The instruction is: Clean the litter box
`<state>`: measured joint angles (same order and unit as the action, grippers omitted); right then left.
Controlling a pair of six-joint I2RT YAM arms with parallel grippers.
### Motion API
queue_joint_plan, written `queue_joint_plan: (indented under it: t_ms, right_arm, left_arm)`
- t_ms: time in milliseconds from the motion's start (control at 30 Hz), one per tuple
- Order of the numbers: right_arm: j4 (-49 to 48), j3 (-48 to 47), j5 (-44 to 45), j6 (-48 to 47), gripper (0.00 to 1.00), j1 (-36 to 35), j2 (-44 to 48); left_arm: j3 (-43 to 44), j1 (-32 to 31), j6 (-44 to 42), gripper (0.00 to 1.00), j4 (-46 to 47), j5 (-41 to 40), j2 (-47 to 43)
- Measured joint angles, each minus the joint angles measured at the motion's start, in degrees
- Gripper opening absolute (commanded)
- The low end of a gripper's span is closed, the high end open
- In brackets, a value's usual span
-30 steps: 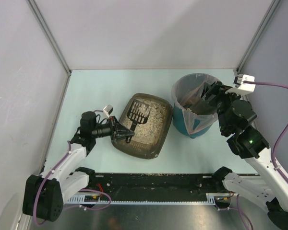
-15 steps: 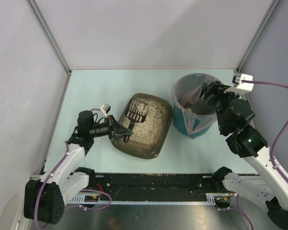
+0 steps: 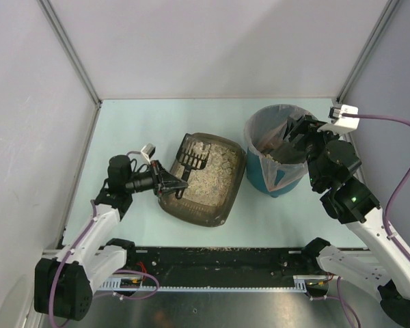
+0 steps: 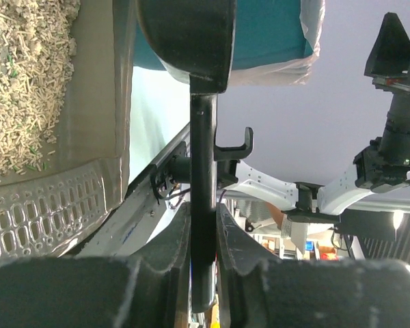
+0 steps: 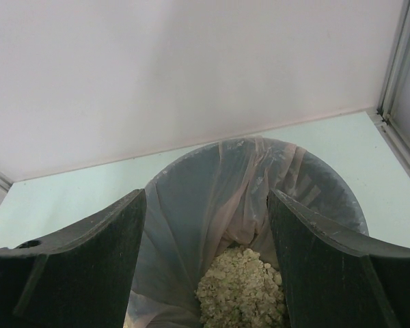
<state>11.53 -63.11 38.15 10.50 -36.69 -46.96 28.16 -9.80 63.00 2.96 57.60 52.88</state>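
Observation:
The dark brown litter box (image 3: pixel 215 208) with beige litter lies mid-table; its litter and wall (image 4: pixel 96 89) show in the left wrist view. My left gripper (image 3: pixel 172 183) is at the box's left rim, shut on the handle of the black slotted scoop (image 3: pixel 193 153), whose head is over the far left corner of the litter. The handle (image 4: pixel 203 157) runs up between the jaws (image 4: pixel 203 212). My right gripper (image 3: pixel 294 133) is open and empty over the teal bin (image 3: pixel 277 179). In the right wrist view the gripper (image 5: pixel 206 205) frames the bag liner and litter clumps (image 5: pixel 242 287).
The teal bin with its clear liner stands right of the box, close to it, and also shows in the left wrist view (image 4: pixel 273 34). Grey walls close the table at the back and both sides. A black rail (image 3: pixel 219 260) with spilled grains runs along the near edge.
My left gripper has drawn slightly left with the scoop, and the scoop head has shifted toward the box's far left corner. The right gripper has hardly moved.

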Motion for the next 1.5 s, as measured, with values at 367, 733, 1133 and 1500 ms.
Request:
queue_joint_plan:
  t_ms: [367, 733, 1133, 1500]
  right_arm:
    - [-0.26, 0.00, 0.02, 0.00, 0.76, 0.00, -0.07]
    - [-0.33, 0.00, -0.04, -0.04, 0.75, -0.02, -0.07]
    - [1.55, 0.04, 1.84, 2.03, 0.74, -0.20, 2.86]
    - [4.46, 0.04, 3.52, 3.15, 0.75, -0.35, 2.67]
  left_arm:
    - [-1.95, 0.09, 2.21, 0.00, 2.91, 1.05, 0.48]
    - [-1.22, 0.09, -0.31, 0.00, 0.00, 1.60, 1.44]
    - [-1.25, 0.09, -1.53, 0.00, -2.34, 0.87, 0.13]
    - [-0.98, 0.09, -3.63, 0.00, -5.27, 0.24, -1.51]
